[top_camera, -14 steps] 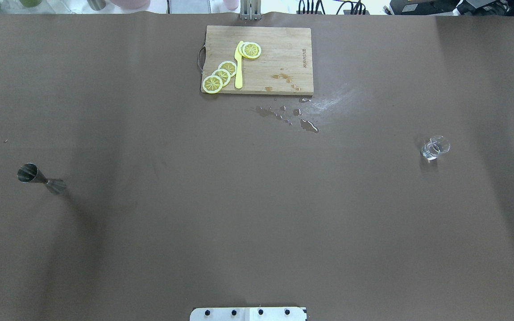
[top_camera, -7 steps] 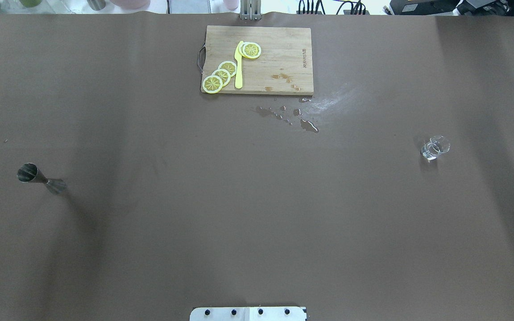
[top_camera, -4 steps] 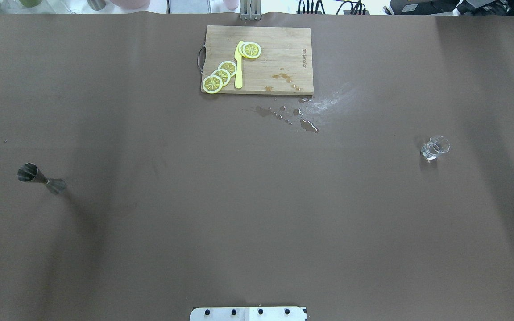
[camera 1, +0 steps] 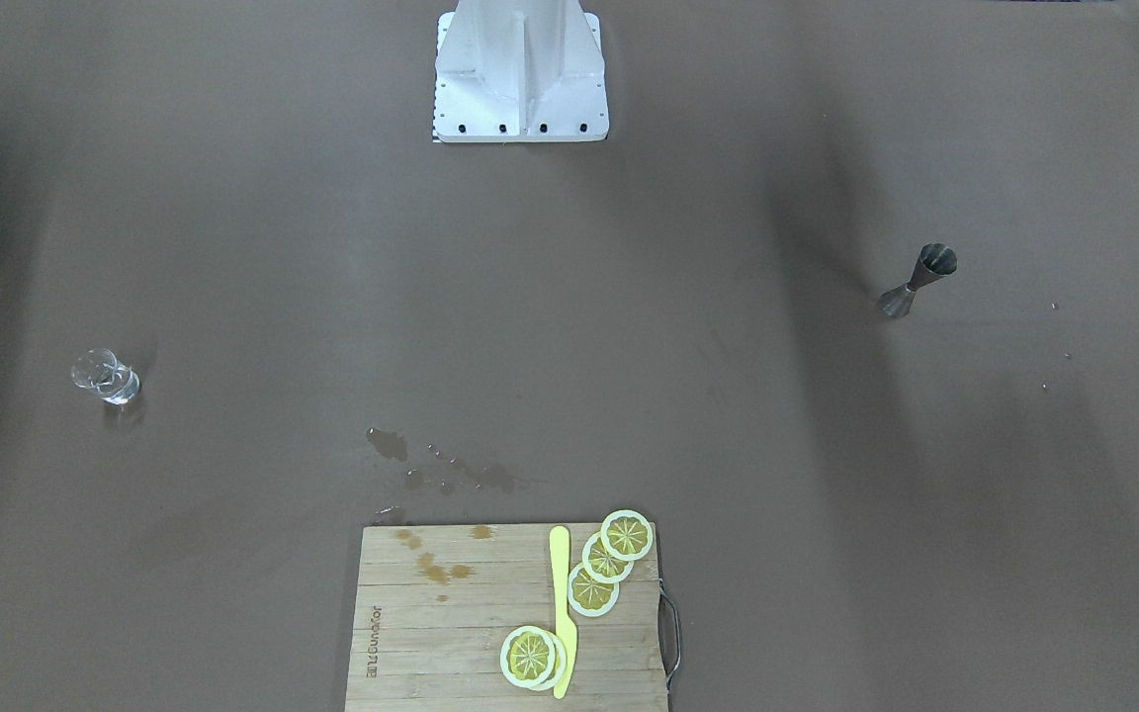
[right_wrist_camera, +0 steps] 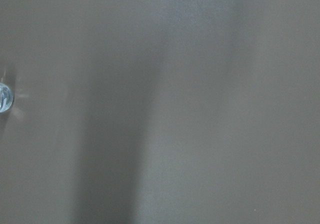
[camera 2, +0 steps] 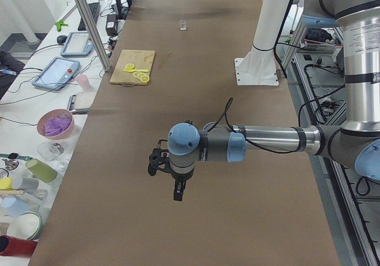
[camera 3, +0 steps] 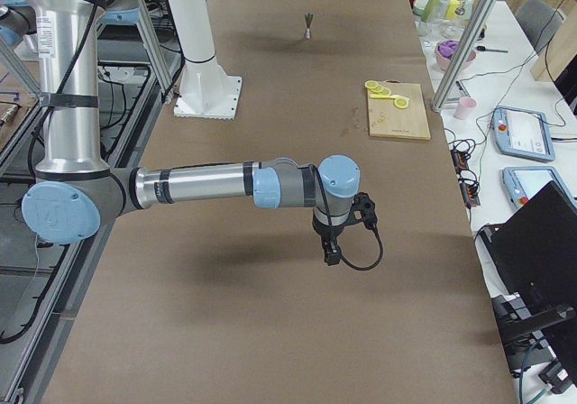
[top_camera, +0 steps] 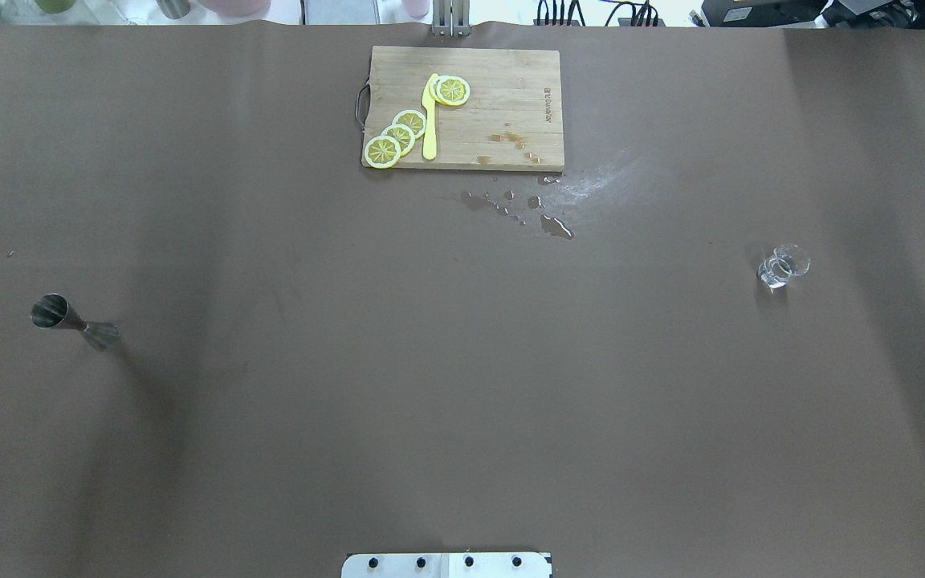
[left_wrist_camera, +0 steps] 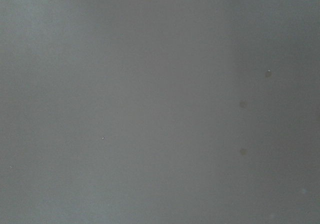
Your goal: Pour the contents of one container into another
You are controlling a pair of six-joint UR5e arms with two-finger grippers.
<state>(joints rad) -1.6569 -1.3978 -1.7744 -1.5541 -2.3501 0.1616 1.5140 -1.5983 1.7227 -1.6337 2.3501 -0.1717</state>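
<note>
Desk: brown-covered desk (top_camera: 462,417).
Arms: left tool (camera 2: 177,193) and right tool (camera 3: 332,252) hang over bare desk; fingers apart or together, can't tell.
Board: rectangular wooden cutting board (top_camera: 511,88), far edge, centre.
Spill: wet spots (top_camera: 555,226) just beside board.
Knife: yellow plastic knife (top_camera: 429,120) on board w/ lemon slices (top_camera: 400,135).
Jigger: steel double-cone jigger (top_camera: 73,319), upright, robot's left.
Glass: small clear glass (top_camera: 782,267), upright, robot's right, well apart from jigger.
</note>
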